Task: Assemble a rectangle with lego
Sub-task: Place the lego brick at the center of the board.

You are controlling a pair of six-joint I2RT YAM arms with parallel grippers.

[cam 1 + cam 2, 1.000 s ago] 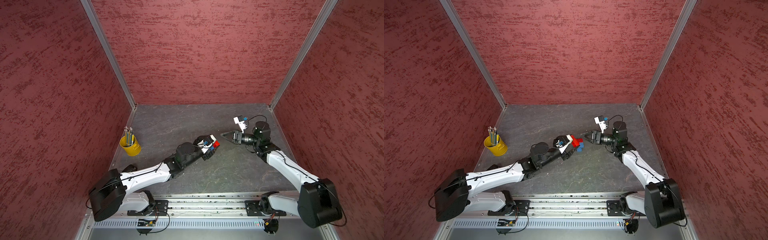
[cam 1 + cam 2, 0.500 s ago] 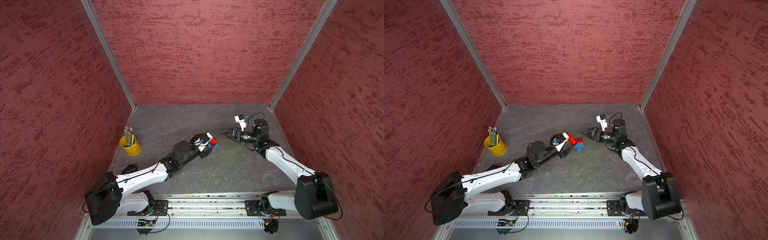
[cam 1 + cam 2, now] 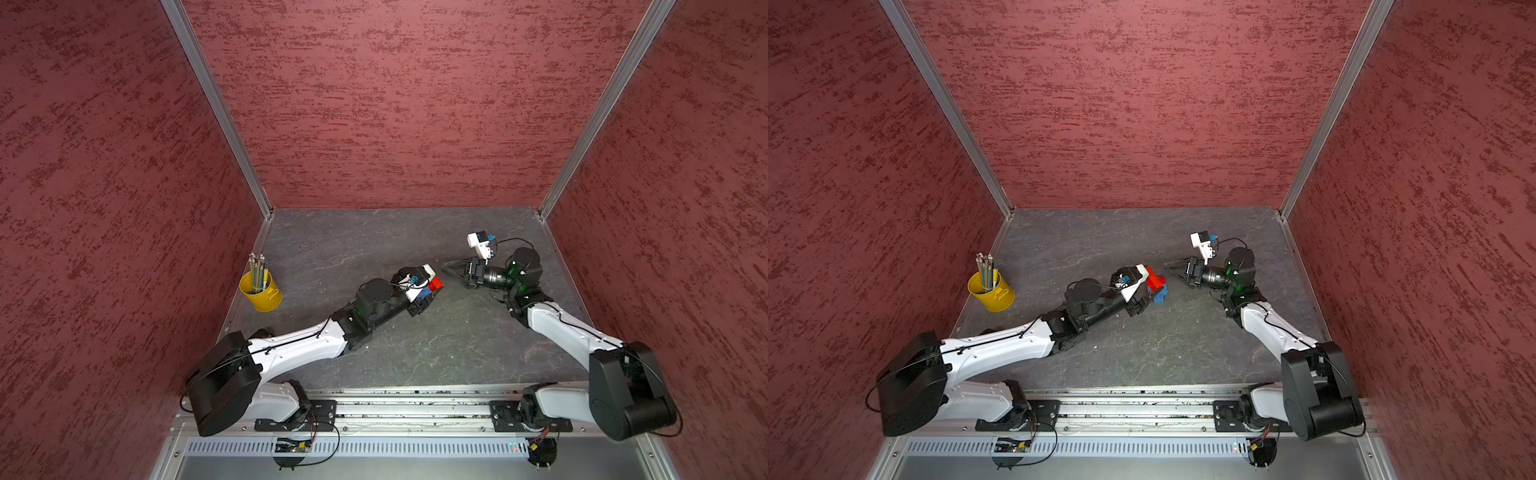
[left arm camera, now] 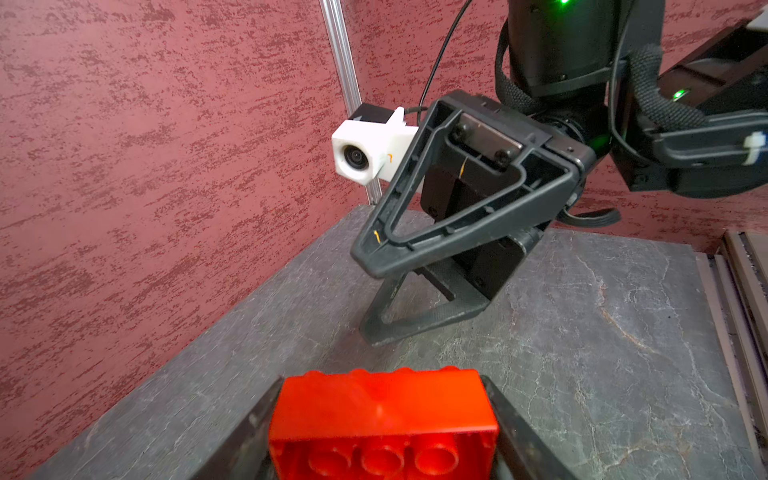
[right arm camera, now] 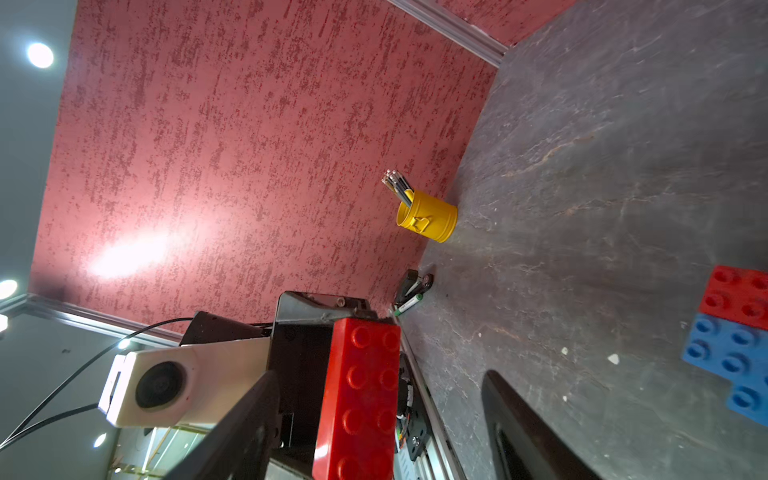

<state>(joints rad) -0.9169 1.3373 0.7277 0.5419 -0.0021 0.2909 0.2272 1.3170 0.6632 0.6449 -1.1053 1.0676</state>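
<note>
My left gripper (image 4: 380, 399) is shut on a red lego brick (image 4: 382, 411), holding it by its short ends above the table; both top views show it (image 3: 435, 284) (image 3: 1153, 277). In the right wrist view this brick (image 5: 361, 395) hangs with its studs turned towards my right gripper (image 5: 380, 374). Joined red (image 5: 737, 297) and blue (image 5: 727, 353) bricks lie flat on the table just below; a top view shows the blue one (image 3: 1160, 293). The right gripper (image 3: 451, 272) (image 4: 368, 293) stands open and empty, a short way from the held brick.
A yellow pencil cup (image 3: 261, 289) (image 5: 428, 216) stands by the left wall. A marker pen (image 5: 409, 303) lies at the table's front left edge. Red walls close three sides. The arms' base rail (image 3: 395, 409) runs along the front.
The right gripper's jaws have narrowed, with nothing between them. Its arm has shifted slightly. The left gripper has kept its hold on the red brick and has barely moved.
</note>
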